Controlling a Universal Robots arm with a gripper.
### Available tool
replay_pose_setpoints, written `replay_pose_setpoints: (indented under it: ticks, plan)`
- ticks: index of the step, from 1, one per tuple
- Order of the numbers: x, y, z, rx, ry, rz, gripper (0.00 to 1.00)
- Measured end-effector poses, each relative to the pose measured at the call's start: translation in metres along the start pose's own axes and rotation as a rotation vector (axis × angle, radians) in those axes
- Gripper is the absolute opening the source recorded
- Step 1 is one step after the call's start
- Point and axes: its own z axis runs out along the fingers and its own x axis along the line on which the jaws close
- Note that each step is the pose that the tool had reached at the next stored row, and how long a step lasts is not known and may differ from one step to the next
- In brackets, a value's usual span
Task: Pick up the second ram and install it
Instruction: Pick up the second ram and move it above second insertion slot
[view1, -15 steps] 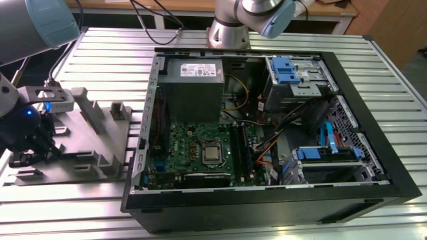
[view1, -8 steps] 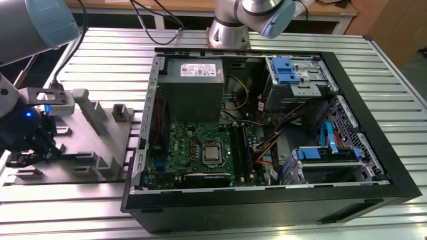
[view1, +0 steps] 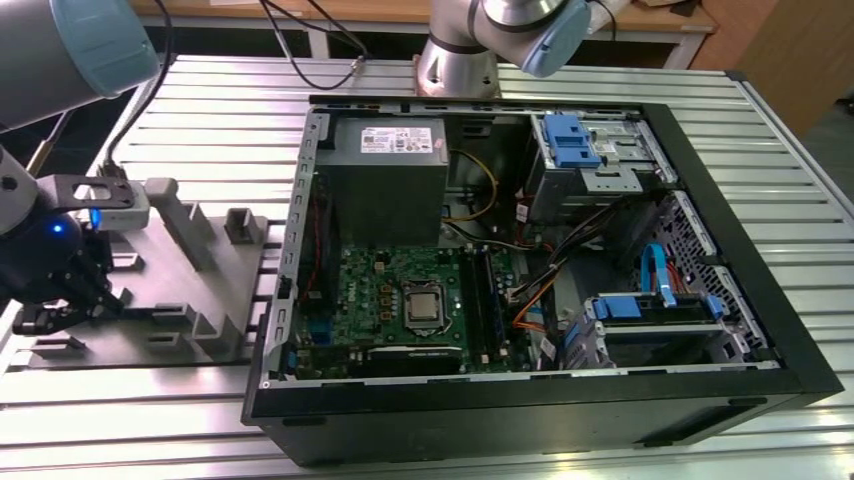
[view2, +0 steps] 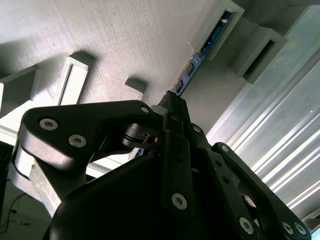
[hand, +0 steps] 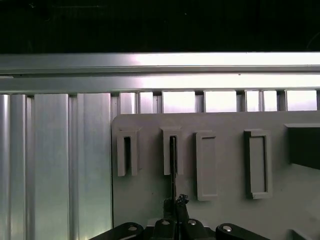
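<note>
So the whole setup sits on a ribbed aluminium table (view1: 200, 90). The second ram (view2: 207, 45), a long thin dark memory stick with a bluish edge, is on its edge in one of the raised rectangular pockets of a flat grey plastic holder tray (view1: 187, 290). In the first wrist view it's edge-on, just a thin dark line (hand: 172, 170) running out of that pocket toward the arm. The black linkage gripper (view2: 172, 102) is right at the stick's near end, and its fingers look pinched together on it; both wrist views show the tips meeting at the stick (hand: 175, 204). In the exterior view the gripper (view1: 60, 305) is down on the tray at the exterior view's left. Just beside the tray, toward the exterior view's right, lies the open black PC tower case (view1: 747, 330), with a green motherboard (view1: 374, 290), a square silver processor (view1: 424, 305) and long black memory slots (view1: 483, 300) just beside the processor.
</note>
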Motion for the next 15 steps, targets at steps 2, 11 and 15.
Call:
replay_pose_setpoints:
  ticks: [2, 11, 15]
  plan:
    - [0.0, 0.0, 0.0, -0.0004, 0.0, -0.008, 0.11]
    - [-0.0002, 0.0, -0.0039, -0.0001, -0.0002, -0.009, 0.11]
    - [-0.0001, 0.0, -0.004, 0.0, -0.0001, -0.009, 0.11]
